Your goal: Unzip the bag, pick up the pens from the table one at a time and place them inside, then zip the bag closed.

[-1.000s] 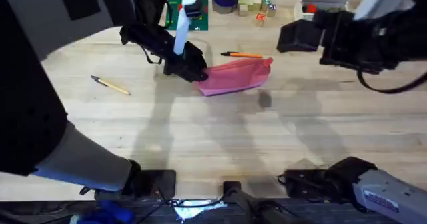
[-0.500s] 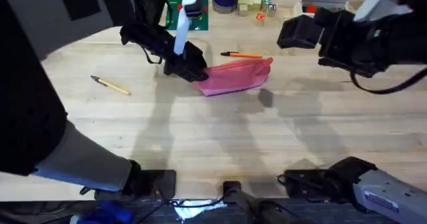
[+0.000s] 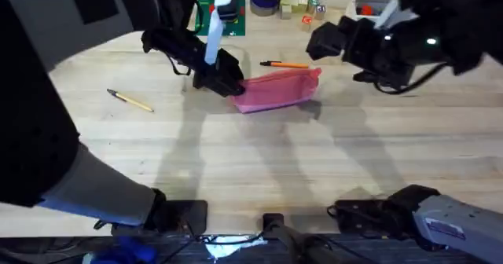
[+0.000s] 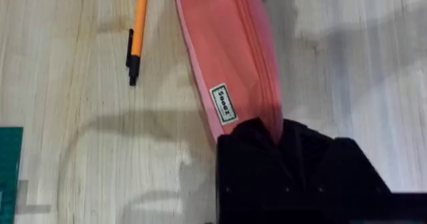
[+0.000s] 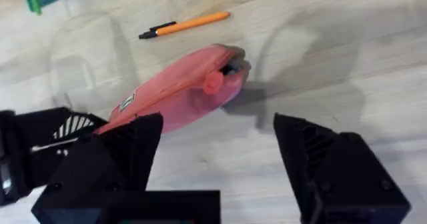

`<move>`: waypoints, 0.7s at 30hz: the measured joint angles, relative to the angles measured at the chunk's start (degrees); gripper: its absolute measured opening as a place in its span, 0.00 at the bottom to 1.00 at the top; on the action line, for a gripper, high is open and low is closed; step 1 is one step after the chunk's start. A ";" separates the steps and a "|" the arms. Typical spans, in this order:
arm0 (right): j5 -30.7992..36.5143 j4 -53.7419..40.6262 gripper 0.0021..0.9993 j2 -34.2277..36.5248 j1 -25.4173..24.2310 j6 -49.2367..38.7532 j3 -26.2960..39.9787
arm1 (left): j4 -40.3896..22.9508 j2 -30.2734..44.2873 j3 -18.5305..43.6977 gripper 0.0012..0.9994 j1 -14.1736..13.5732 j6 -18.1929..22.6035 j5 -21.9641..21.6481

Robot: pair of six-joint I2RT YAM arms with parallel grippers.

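**Bag pinned at one end, zipper pull waiting at the other**

The bag (image 3: 277,89) is seen held above the table (image 3: 259,162), its long axis running roughly left to right, the right end lifted a little toward the far side. Its left end is pinched between the closed-down fingers of the left gripper (image 3: 229,85); in the left wrist view the pink fabric (image 4: 230,64) is swallowed right at the black fingers, zipper seam running away from them. So that end is anchored.

The free end is what matters. The zipper pull (image 5: 214,81) is found at the bag's right tip, the end that faces the right gripper (image 5: 217,151), whose fingers are spread wide with nothing between them. In the overhead view the right gripper (image 3: 318,40) is held above the table, just to the right of and beyond that tip, near but not touching. The right arm is clearly the nearer one to the pull, and, by judgement, a pull along the bag's length toward the left gripper would be called for.

The orange pen (image 3: 286,64) is lying just behind the bag, parallel to it; the yellowish-tan pen (image 3: 130,100) is well apart, at the left.
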 joint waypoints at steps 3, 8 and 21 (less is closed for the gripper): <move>0.00 1.43 1.00 2.97 0.00 0.04 -0.02 | 0.00 0.00 0.00 0.04 0.00 0.00 0.00; 0.01 3.04 1.00 7.00 0.00 0.19 -0.04 | -0.01 0.00 0.00 0.04 0.00 0.00 0.00; -0.01 6.32 1.00 12.62 0.00 0.28 -0.04 | 0.01 0.00 0.00 0.04 0.00 0.00 0.00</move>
